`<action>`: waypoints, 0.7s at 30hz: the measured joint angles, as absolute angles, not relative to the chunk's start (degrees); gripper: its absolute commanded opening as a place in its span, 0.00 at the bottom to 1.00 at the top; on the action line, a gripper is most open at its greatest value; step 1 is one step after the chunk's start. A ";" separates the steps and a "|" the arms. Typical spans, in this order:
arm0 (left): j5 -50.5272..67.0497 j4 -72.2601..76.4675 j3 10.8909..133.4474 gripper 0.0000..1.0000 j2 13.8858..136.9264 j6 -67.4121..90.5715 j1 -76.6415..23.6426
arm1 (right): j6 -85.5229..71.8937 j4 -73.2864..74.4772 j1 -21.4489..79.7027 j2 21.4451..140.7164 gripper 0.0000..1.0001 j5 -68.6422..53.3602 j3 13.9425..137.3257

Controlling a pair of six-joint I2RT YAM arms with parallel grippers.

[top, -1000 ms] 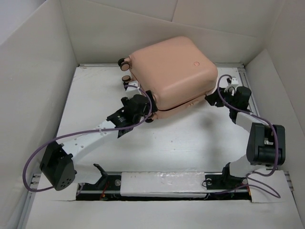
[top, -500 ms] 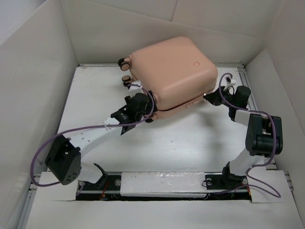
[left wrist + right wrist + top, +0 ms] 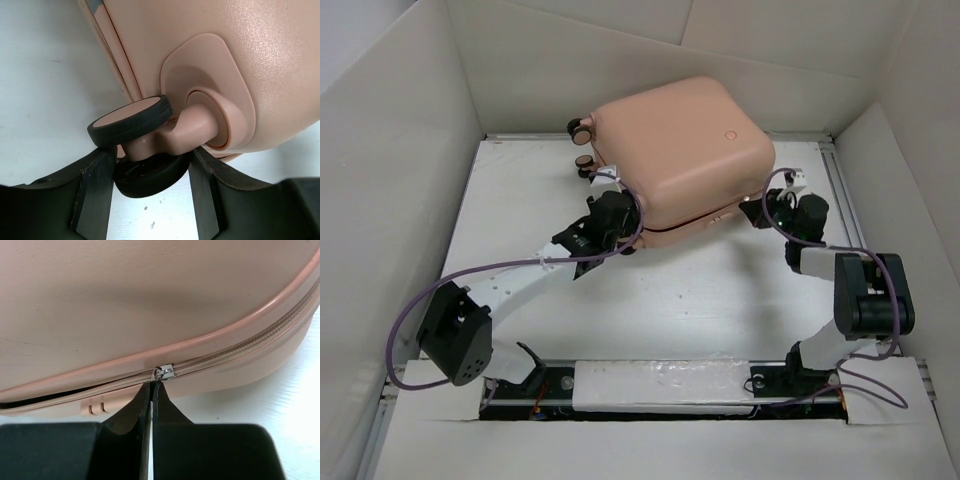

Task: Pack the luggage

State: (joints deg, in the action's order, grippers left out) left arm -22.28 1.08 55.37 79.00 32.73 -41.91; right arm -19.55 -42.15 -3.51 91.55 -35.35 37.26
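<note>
The salmon-pink luggage [image 3: 680,140] lies with its lid down at the back of the table, tilted. My left gripper [image 3: 620,215] is at its near-left corner. In the left wrist view the jaws [image 3: 150,165] stand on either side of a black-and-pink caster wheel [image 3: 150,177], and both fingers touch it. My right gripper [image 3: 752,212] is at the near-right side. Its fingertips [image 3: 151,385] are pressed together right under the silver zipper slider [image 3: 165,372], pinching the pull. Left of the slider the zipper seam [image 3: 45,399] gapes dark; right of it the teeth are closed.
White cardboard walls [image 3: 400,150] enclose the table on the left, back and right. Two more wheels [image 3: 580,128] stick out at the luggage's far-left corner. Purple cables [image 3: 500,268] loop along both arms. The arm bases' rail [image 3: 660,380] runs along the near edge.
My right gripper moved left to the luggage's seam and shut on the zipper pull. The left jaws narrowed around the wheel, and the left arm shifted slightly.
</note>
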 measured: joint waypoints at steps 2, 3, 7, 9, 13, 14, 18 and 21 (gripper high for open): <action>-22.68 1.02 55.37 0.00 78.89 31.99 -41.50 | -20.23 -44.51 -0.97 90.06 0.00 -31.20 34.70; -22.79 0.91 55.35 0.00 78.83 31.66 -41.23 | -20.84 -45.91 0.36 89.41 0.00 -29.26 33.30; -23.68 -0.25 55.35 0.00 78.00 30.41 -40.38 | -25.19 -55.11 6.26 88.40 0.00 -26.13 27.29; -24.18 -0.91 55.35 0.00 77.54 30.00 -40.25 | -27.64 -58.78 8.43 88.40 0.00 -26.41 25.17; -24.03 -1.89 55.35 0.00 76.62 29.69 -40.25 | -32.60 -63.31 11.94 88.42 0.00 -27.07 22.26; -23.81 -2.11 55.35 0.00 76.38 29.65 -40.23 | -33.23 -63.72 13.76 88.44 0.00 -26.44 22.04; -21.98 -2.74 55.35 0.00 75.83 29.89 -40.14 | -33.91 -64.03 27.90 90.91 0.00 -20.36 23.90; -18.63 -2.90 55.18 0.00 75.61 30.87 -40.18 | -34.35 -66.32 38.37 96.12 0.00 -13.56 27.94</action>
